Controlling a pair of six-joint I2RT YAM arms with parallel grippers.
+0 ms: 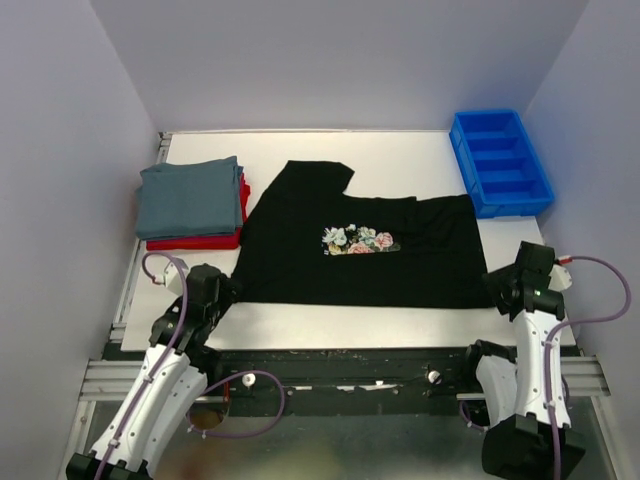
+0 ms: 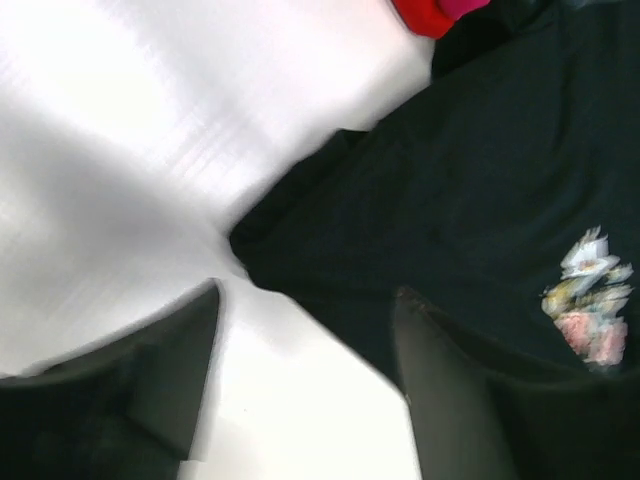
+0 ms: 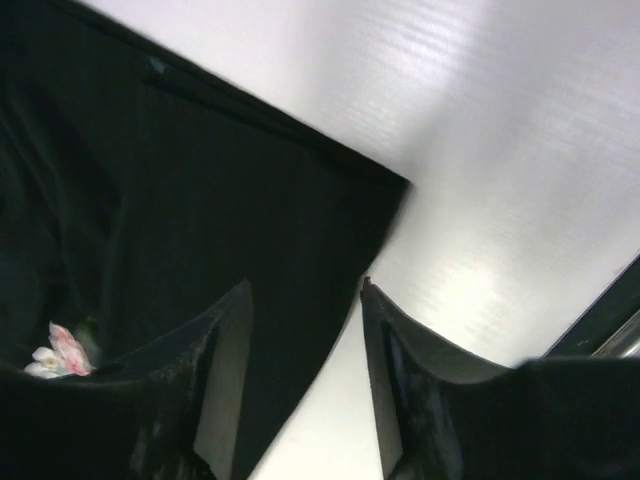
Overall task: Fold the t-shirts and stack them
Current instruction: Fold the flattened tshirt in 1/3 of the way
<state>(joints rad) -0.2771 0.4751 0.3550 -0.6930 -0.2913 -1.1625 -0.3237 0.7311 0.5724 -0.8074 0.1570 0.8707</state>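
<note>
Left gripper (image 2: 305,395): jaws apart, nothing clamped. White table (image 2: 120,150) shows in the gap, and the black t-shirt (image 2: 500,180) has its near-left corner just ahead of the fingertips. Right gripper (image 3: 305,385): jaws also apart and empty, hanging over the shirt's near-right corner with the hem edge running under the gap.

The black t-shirt lies spread flat mid-table with the print up. One sleeve sticks out at the far left; the far-right part looks already turned in. Floral print (image 1: 360,240) is pink and white, centre chest. No readable text, brand or label anywhere; the wrist views are motion-blurred.

Grey-blue t-shirt (image 1: 190,195) sits folded on top of the red t-shirt (image 1: 205,241), stacked at the far-left table edge beside the black one. Blue bin (image 1: 500,160) is far right, not involved.

Handling, as a judgement: light, limp cloth that won't hold its shape, will drape and drag on the table, and isn't fragile. Best pinched at the two near hem corners, one per gripper and a single layer each, then lifted together so the fold line stays straight.
</note>
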